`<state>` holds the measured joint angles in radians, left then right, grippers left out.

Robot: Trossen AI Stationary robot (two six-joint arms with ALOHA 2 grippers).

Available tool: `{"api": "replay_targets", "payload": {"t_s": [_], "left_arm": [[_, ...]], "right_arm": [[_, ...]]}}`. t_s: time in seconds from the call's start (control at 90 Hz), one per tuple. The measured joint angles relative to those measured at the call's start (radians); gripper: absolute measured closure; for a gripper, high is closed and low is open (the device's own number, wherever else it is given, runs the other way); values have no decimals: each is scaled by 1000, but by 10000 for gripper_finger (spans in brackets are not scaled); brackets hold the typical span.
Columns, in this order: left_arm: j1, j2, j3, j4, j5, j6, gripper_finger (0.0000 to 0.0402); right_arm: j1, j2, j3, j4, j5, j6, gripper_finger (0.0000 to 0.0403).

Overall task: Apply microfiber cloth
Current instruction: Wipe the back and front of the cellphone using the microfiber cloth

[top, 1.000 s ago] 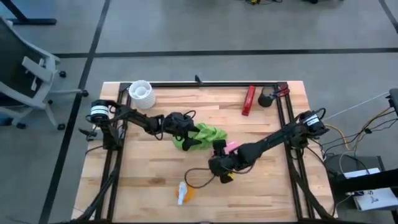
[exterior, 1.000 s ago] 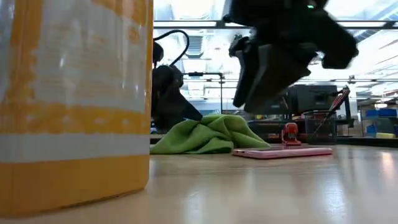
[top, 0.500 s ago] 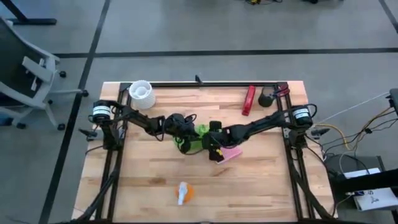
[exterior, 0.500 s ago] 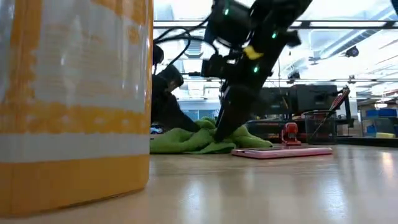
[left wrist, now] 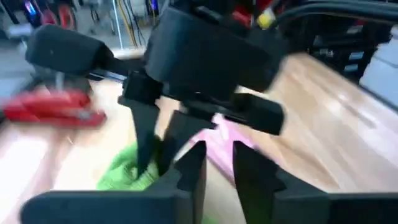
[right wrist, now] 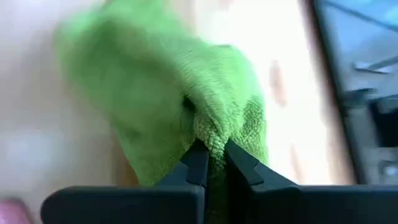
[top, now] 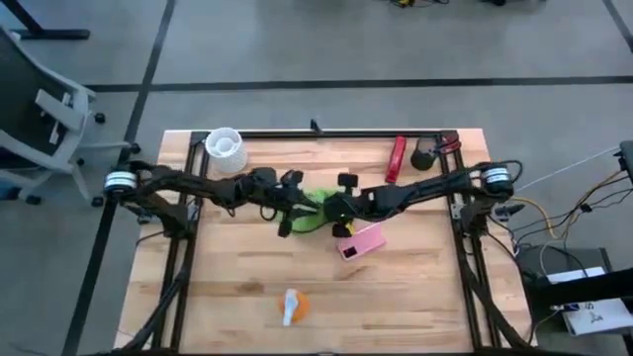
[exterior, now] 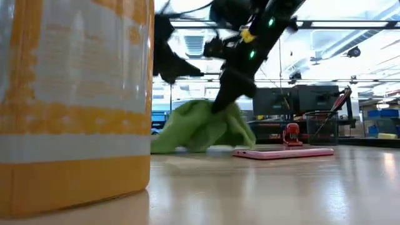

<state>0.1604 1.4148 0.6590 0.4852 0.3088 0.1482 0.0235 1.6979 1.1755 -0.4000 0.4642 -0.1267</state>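
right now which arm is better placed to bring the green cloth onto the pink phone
Right. The right gripper already pinches the microfiber cloth, its fingers closed on a fold, beside the phone. The left gripper holds nothing.

Fuzzy lime microfiber cloth, wooden table

- The spray bottle is cut off by the low view's left and top edges.
- The microfiber cloth is partly hidden under both grippers.
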Motion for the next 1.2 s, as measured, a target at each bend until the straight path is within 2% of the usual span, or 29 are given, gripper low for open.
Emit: {"api": "replay_targets", "payload": {"t_s": [0.133, 0.256, 0.344, 0.489, 0.633, 0.733, 0.833, 1.022, 1.2], "left_arm": [[-20, -46, -18, 17, 0, -35, 279], [-56, -13, -26, 92, -2, -75, 249], [-78, 39, -20, 140, -6, -116, 238], [-110, 166, 24, 217, -10, -145, 239], [-118, 311, 115, 222, -10, -158, 255], [-118, 401, 185, 191, -10, -159, 269], [-118, 477, 247, 128, -10, -157, 284], [-119, 595, 331, 88, -11, -154, 308], [-119, 680, 357, 72, -65, -149, 328]], "right_arm": [[10, -156, -2, -149, 68, 37, 401], [25, -304, -2, -243, 51, 65, 402], [33, -394, -4, -334, -45, 66, 402], [33, -513, -5, -431, -299, 142, 402], [43, -558, -21, -530, -485, 212, 403], [48, -557, -25, -652, -566, 282, 403], [52, -549, -31, -739, -588, 353, 403], [67, -535, -130, -592, -622, 363, 403], [71, -458, -256, -318, -622, 352, 403]]}}
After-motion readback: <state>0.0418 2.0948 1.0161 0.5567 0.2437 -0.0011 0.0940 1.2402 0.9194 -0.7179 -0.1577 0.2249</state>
